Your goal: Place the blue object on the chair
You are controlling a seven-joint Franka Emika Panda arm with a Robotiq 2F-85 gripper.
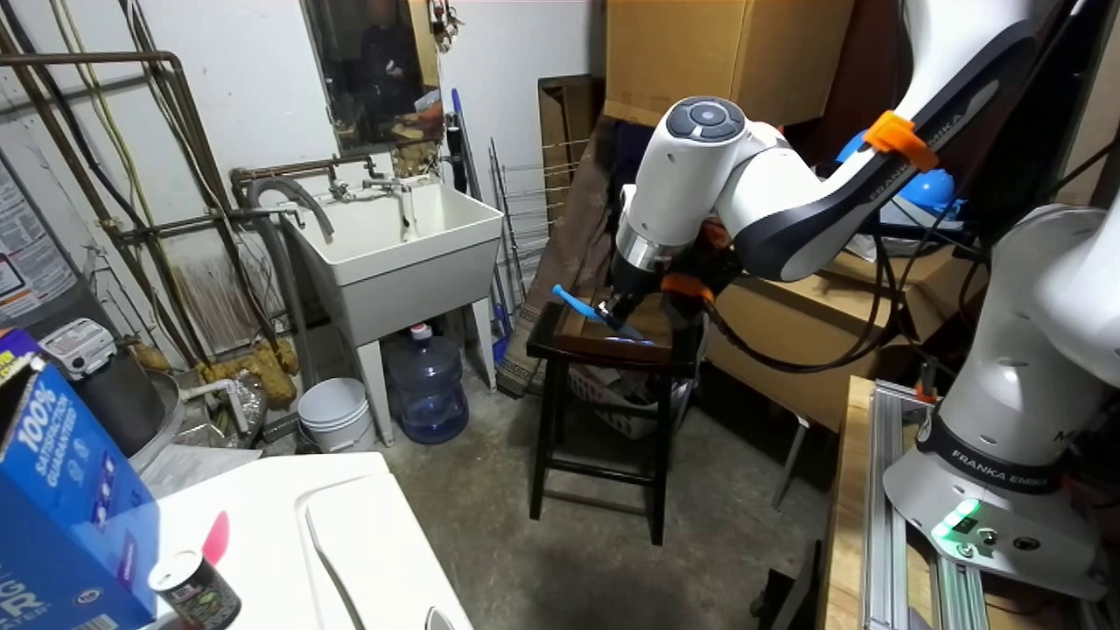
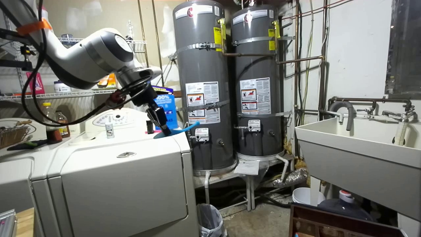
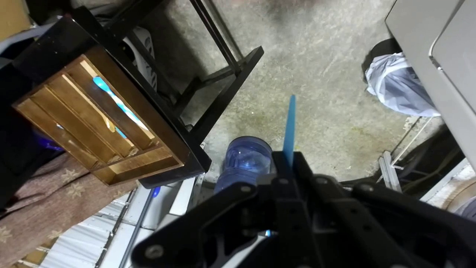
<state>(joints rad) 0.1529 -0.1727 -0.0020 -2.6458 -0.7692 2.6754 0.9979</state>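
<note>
The claw [image 3: 290,158] pinches the blue stick [image 1: 577,305], but the chair [image 3: 55,50] is not reached yet

Nearest in an exterior view is the white counter [image 1: 245,525]. A dark can [image 1: 199,595] stands near a big blue box [image 1: 74,507], and a pink thing [image 1: 216,538] lies close by. They all sit back from the counter corner that points at the chair, so they are likely out of the claw's way.

Next is the claw, out past the counter's edge, with floor [image 3: 331,96] below it in the wrist view. It squeezes the blue stick tight partway along, so both ends poke out. Maybe that grip helps it not tip.

Then comes the chair, apart from the counter's edge. A wooden tray [image 3: 143,159] sits on its seat and fills most of it. The tray has long slots, maybe so thin things do not roll off, and a blue-and-white thing [image 3: 119,103] lies in one. I think the claw must go over the chair, then down softly, or the blue stick could bump the tray's wall.

Far back, a water jug [image 1: 429,389] stands by the legs of the sink [image 1: 420,280], perhaps tucked there so nobody trips.
</note>
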